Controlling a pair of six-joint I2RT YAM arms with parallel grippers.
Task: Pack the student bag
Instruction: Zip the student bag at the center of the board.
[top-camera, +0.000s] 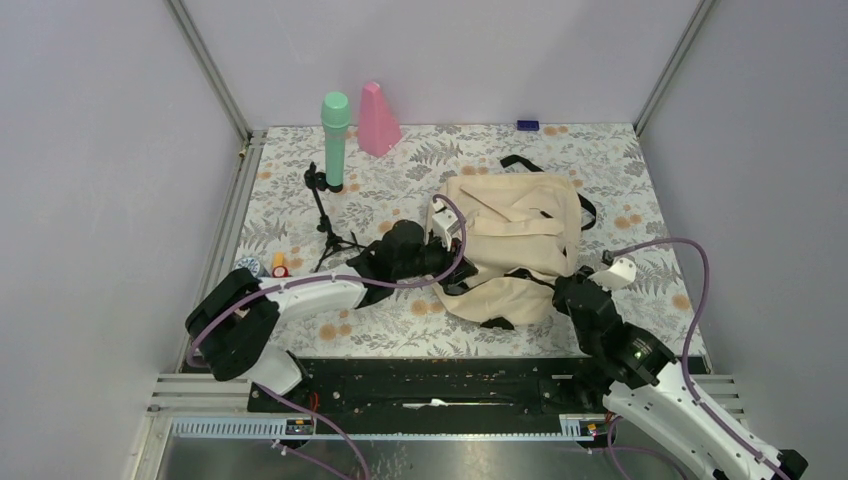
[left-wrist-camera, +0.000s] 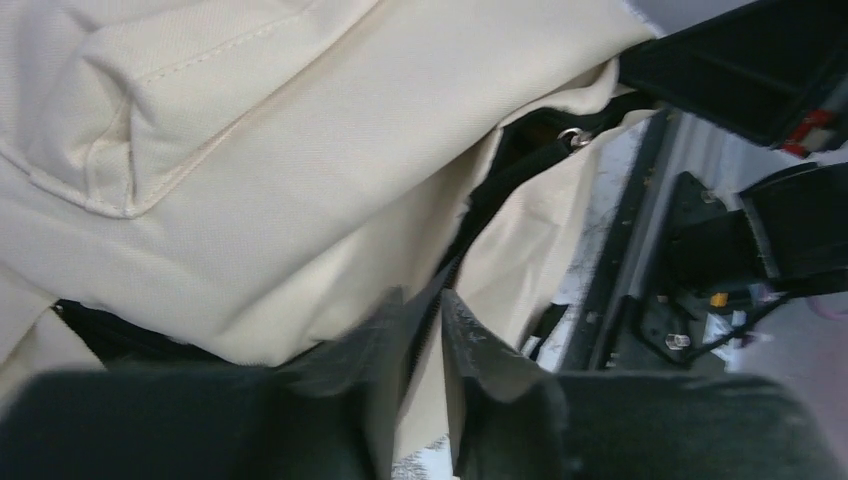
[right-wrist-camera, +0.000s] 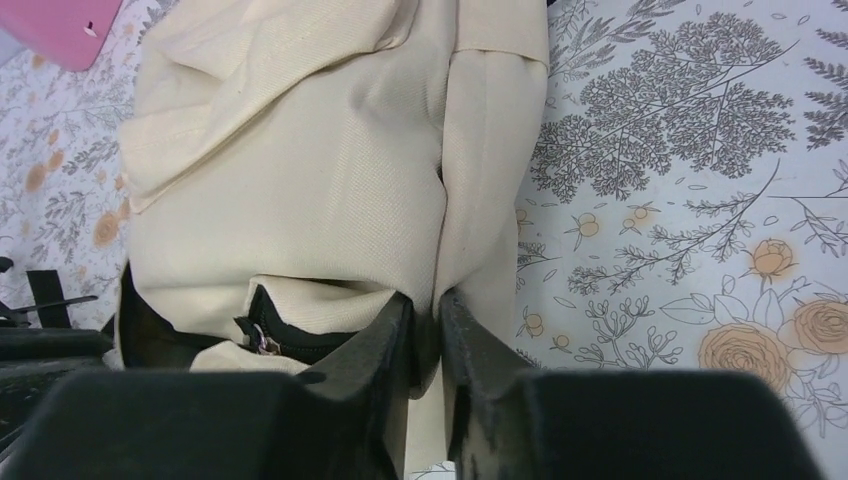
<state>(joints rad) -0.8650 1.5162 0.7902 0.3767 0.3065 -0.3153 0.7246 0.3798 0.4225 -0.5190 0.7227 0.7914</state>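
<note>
Gripping the backpack (top-camera: 520, 235) by its black zipper edge with the left fingers (left-wrist-camera: 478, 345); pinched a cream fold between the right fingers (right-wrist-camera: 380, 350); found it slumped on the tabletop (top-camera: 420, 175), between both arms.

Left gripper (left-wrist-camera: 422, 308) and right gripper (right-wrist-camera: 424, 305) (both low, arms converging) each nip the student bag (top-camera: 520, 230); jaws nearly together.

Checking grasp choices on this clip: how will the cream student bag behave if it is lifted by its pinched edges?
Probably floppy: the student bag lies creased and slumped, so it would likely sag between the left gripper and the right gripper. Likely light for its size: it looks limp, with no hard bulges showing.
</note>
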